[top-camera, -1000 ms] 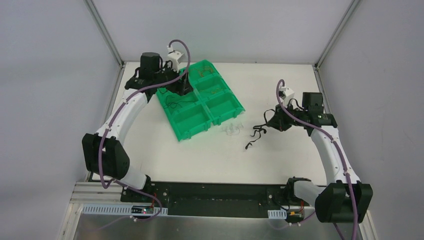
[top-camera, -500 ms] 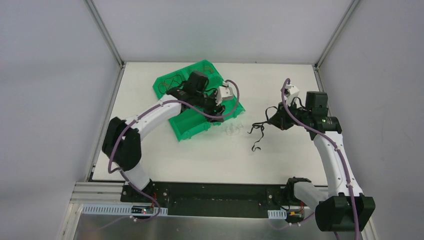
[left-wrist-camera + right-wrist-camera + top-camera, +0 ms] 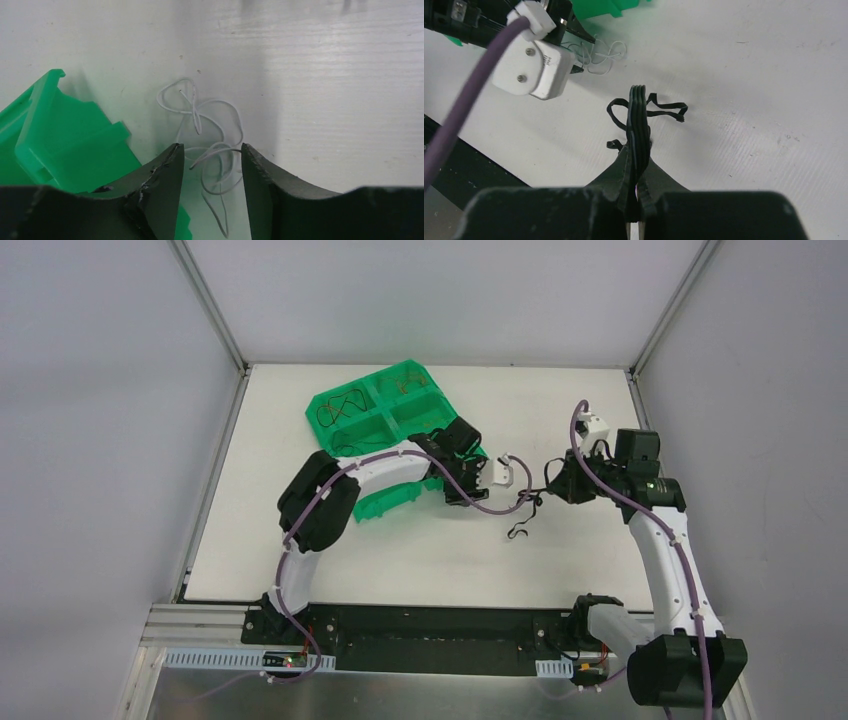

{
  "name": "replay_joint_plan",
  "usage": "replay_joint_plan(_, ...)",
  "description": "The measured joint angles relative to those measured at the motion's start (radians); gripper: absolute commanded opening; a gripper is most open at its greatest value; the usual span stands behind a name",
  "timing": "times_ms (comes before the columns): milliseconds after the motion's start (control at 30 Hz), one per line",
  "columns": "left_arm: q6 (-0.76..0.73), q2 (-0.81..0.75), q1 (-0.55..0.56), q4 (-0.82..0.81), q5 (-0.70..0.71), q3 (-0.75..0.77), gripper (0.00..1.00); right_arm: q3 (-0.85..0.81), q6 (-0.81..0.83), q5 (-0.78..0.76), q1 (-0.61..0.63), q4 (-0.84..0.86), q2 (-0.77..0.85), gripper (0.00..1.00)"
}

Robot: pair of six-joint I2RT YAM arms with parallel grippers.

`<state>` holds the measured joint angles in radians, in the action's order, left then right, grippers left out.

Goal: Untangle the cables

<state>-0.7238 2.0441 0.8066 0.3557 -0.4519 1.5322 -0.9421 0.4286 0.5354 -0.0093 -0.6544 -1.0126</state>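
Swinging off the green tray (image 3: 318, 406), where it was working a second ago, the left arm is now reaching across to the bare table (image 3: 400, 560) just past the tray's near right corner. The left gripper (image 3: 212, 155) is hanging low over a white wire (image 3: 210, 132), with its jaws spread and one black finger on either side of the wire's lower loops; whether the fingers are touching the wire cannot be told. That white wire is lying on the table in a loose knot of several small loops, just beside the tray's edge (image 3: 45, 130). The right gripper (image 3: 638, 167) is pressing its fingers together on the black cables (image 3: 639, 112), a flat bundle standing up out of the jaws, with loose ends curling out to the left and right above the table. From above, these black cables (image 3: 521, 508) are trailing down from the right gripper (image 3: 553, 486) towards the table, near the left gripper (image 3: 462, 490). Inside the tray, a black wire (image 3: 337, 412) is lying coiled in the far left compartment and an orange wire (image 3: 405, 386) in the compartment beside it.
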Motion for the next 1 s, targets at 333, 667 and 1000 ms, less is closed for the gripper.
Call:
replay_joint_plan(333, 0.088, -0.037, -0.001, 0.053, -0.054, 0.015, 0.0, 0.0, -0.009, -0.005, -0.029, 0.001, 0.0, 0.0)
replay_joint_plan(667, 0.358, -0.522, -0.303, 0.021, -0.201, 0.011, 0.0, -0.019, -0.087, 0.074, -0.037, 0.041, 0.0, 0.0)
replay_joint_plan(1000, 0.277, -0.596, -0.521, 0.11, -0.228, -0.254, 0.0, -0.317, -0.266, 0.126, 0.105, 0.21, -0.105, 0.0)
